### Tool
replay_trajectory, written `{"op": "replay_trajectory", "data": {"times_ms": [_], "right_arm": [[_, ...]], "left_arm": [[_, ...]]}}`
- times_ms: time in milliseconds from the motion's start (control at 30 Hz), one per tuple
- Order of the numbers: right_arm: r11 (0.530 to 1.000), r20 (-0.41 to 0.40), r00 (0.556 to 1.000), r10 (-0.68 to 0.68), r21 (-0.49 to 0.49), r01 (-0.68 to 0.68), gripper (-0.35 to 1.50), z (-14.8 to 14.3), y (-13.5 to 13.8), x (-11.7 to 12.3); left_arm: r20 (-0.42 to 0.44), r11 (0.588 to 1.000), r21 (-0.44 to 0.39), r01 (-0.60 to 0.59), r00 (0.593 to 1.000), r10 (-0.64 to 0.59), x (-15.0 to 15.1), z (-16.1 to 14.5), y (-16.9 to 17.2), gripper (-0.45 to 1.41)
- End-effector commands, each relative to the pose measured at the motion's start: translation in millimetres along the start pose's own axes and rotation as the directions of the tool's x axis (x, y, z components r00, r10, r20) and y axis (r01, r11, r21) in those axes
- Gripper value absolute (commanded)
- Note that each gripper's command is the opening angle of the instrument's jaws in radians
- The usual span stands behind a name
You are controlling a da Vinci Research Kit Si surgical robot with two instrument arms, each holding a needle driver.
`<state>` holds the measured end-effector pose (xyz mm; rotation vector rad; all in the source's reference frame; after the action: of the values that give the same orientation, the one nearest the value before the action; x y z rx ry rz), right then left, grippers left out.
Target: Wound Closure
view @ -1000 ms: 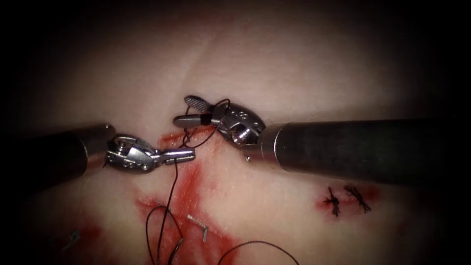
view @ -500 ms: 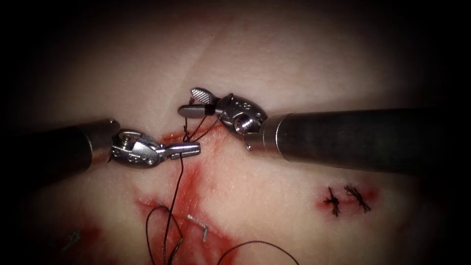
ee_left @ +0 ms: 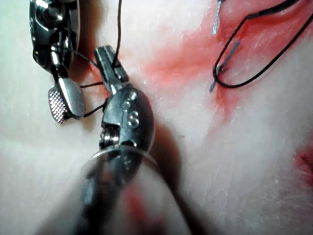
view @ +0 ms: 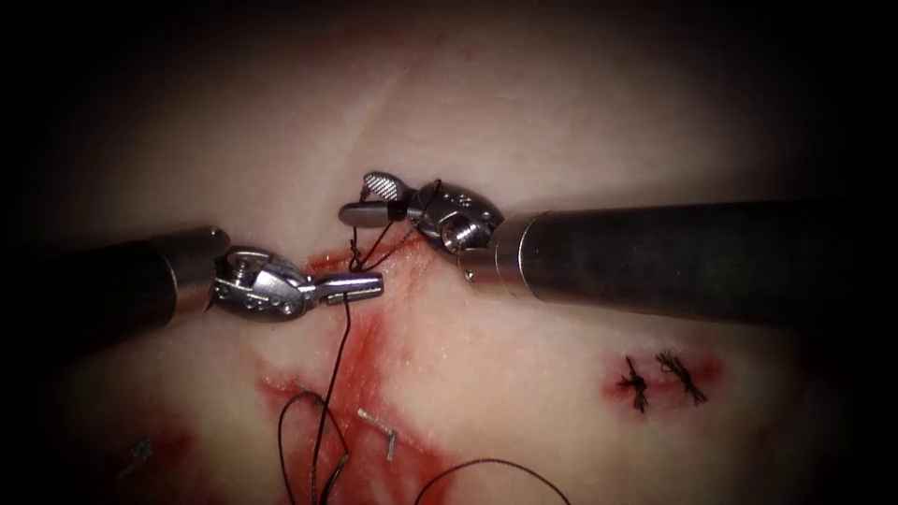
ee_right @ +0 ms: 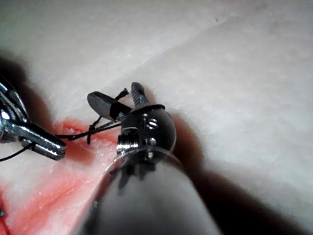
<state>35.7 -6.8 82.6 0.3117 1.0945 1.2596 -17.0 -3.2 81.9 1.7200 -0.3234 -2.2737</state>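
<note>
My left tool (view: 369, 287) comes in from the left, its jaws shut on the dark thread (view: 335, 365) just over the red-stained cut (view: 360, 323). The left wrist view shows those jaws (ee_left: 105, 54) pinching the thread (ee_left: 119, 19). Just above and to the right, my right tool (view: 367, 198) has its jaws open, with thread wound around them near the hinge. Strands run from there down to a small knot (view: 354, 266) on the tissue. The right wrist view shows the open jaws (ee_right: 115, 95) and the taut strands (ee_right: 90, 131). Neither tool holds the needle.
Slack thread loops (view: 295, 421) lie on red fluid (view: 374, 355) below the tools. A short grey-blue piece (view: 378, 429) of cut suture thread rests there on the tissue. Two finished stitches with cut thread ends (view: 637, 383) sit right of the cut, under the right shaft (view: 673, 257).
The right tool has risen a little and drawn back to the right, with the thread loop now snug at its hinge. The left tool has shifted slightly right, still holding the thread.
</note>
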Motion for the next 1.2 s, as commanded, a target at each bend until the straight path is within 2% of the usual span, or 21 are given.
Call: {"op": "replay_trajectory", "data": {"times_ms": [33, 300, 533, 567, 667, 700, 733, 967, 1200], "right_arm": [[1.000, 0.002, 1.000, -0.001, 0.004, 0.001, 1.15, 0.9, -0.3, -0.8], [1.000, 0.014, 1.000, -0.002, 0.024, 0.002, 0.99, 1.3, -0.7, -1.0], [0.999, 0.003, 1.000, 0.008, 0.032, -0.008, 0.76, 1.3, -0.8, -0.8], [0.999, -0.001, 1.000, 0.003, 0.033, -0.003, 0.68, 1.3, -0.8, -0.7], [0.999, -0.002, 1.000, -0.014, 0.034, 0.014, 0.24, 1.2, -0.8, -0.7], [0.999, -0.002, 0.999, -0.032, 0.037, 0.032, -0.10, 1.1, -0.8, -0.7], [0.999, -0.003, 0.999, -0.038, 0.037, 0.038, -0.35, 1.1, -0.8, -0.7], [0.998, -0.009, 0.999, -0.052, 0.021, 0.052, -0.35, 0.5, -0.9, -0.6], [0.988, -0.042, 0.990, -0.137, 0.065, 0.139, -0.35, -0.2, -2.2, -0.7]], "left_arm": [[-0.001, 1.000, 0.000, -0.001, 1.000, 0.001, -0.5, 0.7, 0.1, -0.45], [-0.004, 1.000, -0.002, -0.002, 1.000, 0.002, -0.5, 0.6, 0.1, -0.45], [-0.004, 1.000, -0.006, 0.000, 1.000, 0.000, -0.5, 0.4, 0.5, -0.45], [-0.002, 1.000, -0.009, 0.000, 1.000, 0.000, -0.5, 0.4, 0.6, -0.45], [-0.002, 1.000, -0.009, -0.001, 1.000, 0.001, -0.5, 0.5, 0.6, -0.45], [-0.002, 1.000, -0.009, -0.001, 1.000, 0.001, -0.5, 0.5, 0.7, -0.45], [-0.002, 1.000, -0.009, -0.001, 1.000, 0.001, -0.5, 0.5, 0.7, -0.45], [-0.010, 1.000, -0.015, 0.010, 1.000, -0.010, -0.5, -0.1, 0.7, -0.45], [0.022, 0.999, 0.004, 0.035, 0.999, -0.035, -0.8, -3.0, -1.7, -0.45]]}}
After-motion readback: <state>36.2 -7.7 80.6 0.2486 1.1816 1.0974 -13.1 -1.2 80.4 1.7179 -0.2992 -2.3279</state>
